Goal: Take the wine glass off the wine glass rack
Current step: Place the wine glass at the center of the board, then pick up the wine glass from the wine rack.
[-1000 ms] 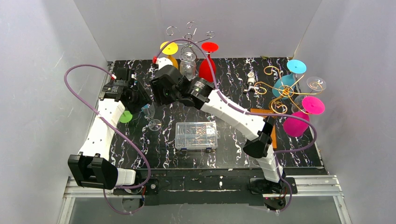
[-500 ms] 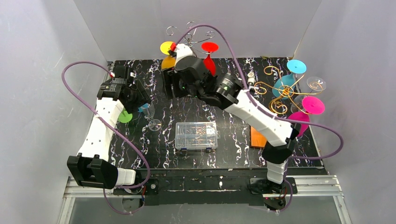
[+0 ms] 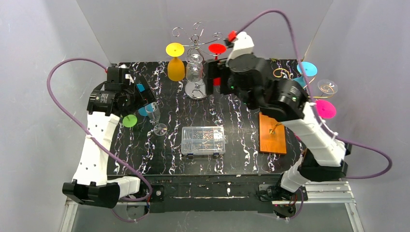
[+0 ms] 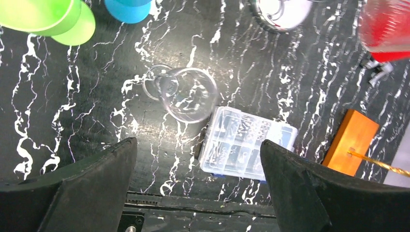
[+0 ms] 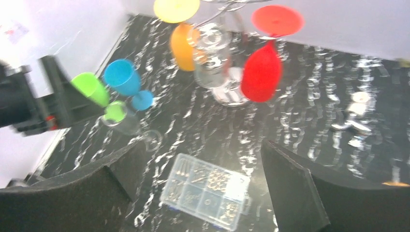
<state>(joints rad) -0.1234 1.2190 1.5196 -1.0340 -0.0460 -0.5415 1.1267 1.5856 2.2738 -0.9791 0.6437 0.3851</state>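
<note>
**Both grippers open over the table.** The left gripper (image 4: 197, 142) is held above the table (image 3: 241, 159) with its jaws spread wide and nothing between them. Below it a clear wine glass (image 4: 187, 95) is seen standing upright on its foot on the table, off any rack and free of both fingers. A green glass (image 5: 91, 88) and a blue glass (image 5: 121, 76) are placed just beside it, towards the left edge.

The right gripper (image 5: 203, 143) is likewise spread wide and empty. It is raised at the back of the table and turned towards the silver rack (image 3: 197, 92). Three glasses are hung upside down from that rack:

- a yellow glass (image 3: 176, 67) on the left;
- a see-through glass (image 3: 194, 67) in the middle;
- a red glass (image 5: 261, 72) on the right, nearest the right gripper but not touched by it.

A plastic parts box (image 3: 203, 140) is laid near the table's middle. A wooden block (image 3: 273, 133) is set to its right, with a gold wire (image 4: 379, 163) rising from it. A pink glass (image 3: 325, 109) is seen at the right edge, partly hidden behind the right arm.
</note>
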